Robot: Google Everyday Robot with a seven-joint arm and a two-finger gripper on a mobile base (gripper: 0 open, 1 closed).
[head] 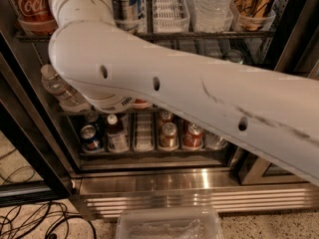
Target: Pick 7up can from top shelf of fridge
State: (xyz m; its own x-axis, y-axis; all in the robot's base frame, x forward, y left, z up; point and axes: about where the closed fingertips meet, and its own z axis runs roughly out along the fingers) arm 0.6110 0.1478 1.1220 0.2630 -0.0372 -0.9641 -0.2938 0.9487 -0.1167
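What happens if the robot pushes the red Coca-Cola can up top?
The Coca-Cola can stands upright, so it would probably slide, not roll. Its shiny round side looks smooth, maybe slippery to grip. Knocked over, it would likely roll. The pincer is out of view, above the white arm.

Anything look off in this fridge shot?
A clear plastic water bottle at the left of the glass-door fridge leans, not upright. The white robot arm carries dark scuffs. The gripper is out of view, above the frame.
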